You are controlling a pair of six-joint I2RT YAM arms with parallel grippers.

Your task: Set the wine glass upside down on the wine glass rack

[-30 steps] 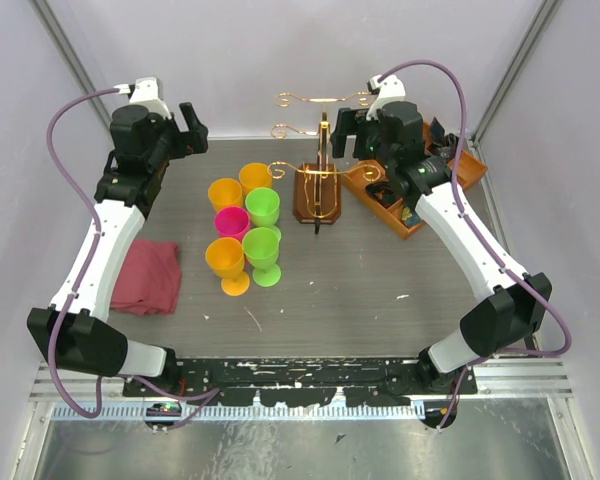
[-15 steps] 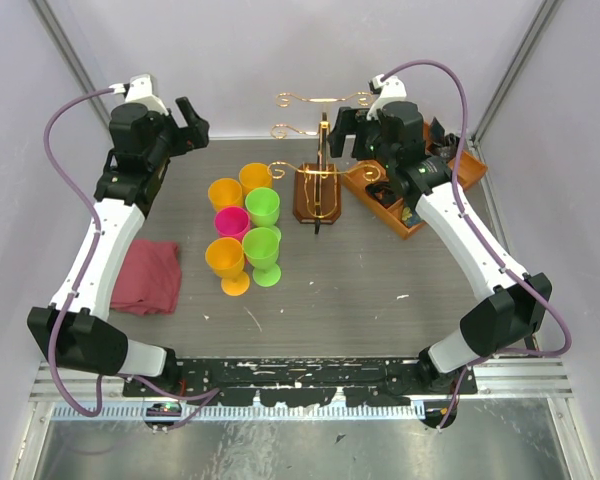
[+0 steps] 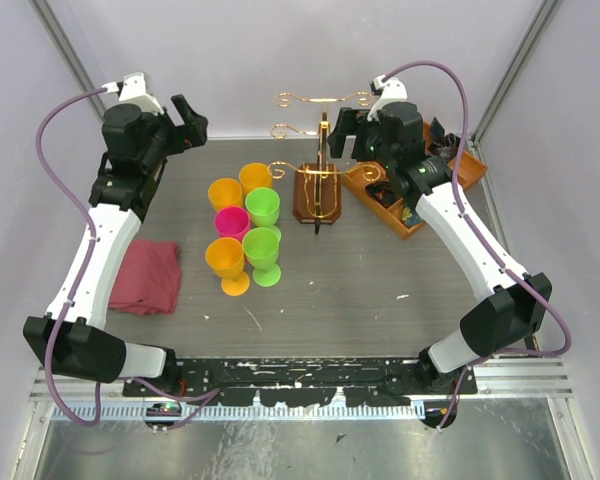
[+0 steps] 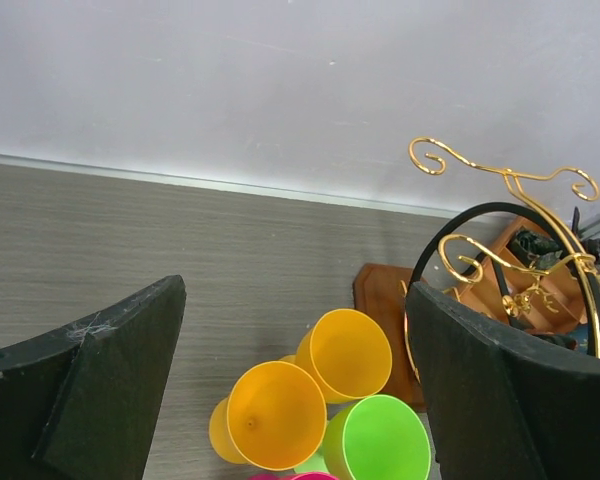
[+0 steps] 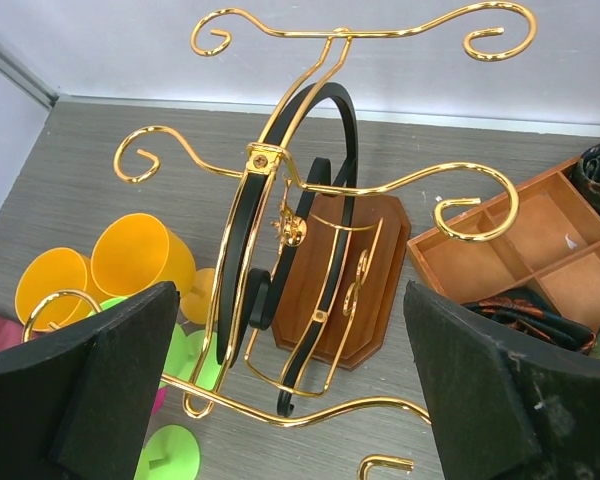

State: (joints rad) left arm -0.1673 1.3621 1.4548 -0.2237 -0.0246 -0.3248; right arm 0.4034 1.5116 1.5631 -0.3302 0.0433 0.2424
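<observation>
As I judge, the task is not begun: the wine glass rack (image 3: 318,192), at 12 o'clock on the bench (image 3: 380,280), carries no glass. The six coloured plastic wine glasses (image 3: 246,225) stand rims up in a cluster at 9 o'clock of it. The left tool (image 3: 191,119), at 11 o'clock of the cluster, and the right tool (image 3: 348,133), close at 1 o'clock of the rack, are both spread wide and hold nothing, so picking, turning over and hanging one glass all remain.

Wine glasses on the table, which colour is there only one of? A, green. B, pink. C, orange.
B: the top view shows a single pink glass in the cluster, alongside three orange glasses and two green glasses.
</observation>
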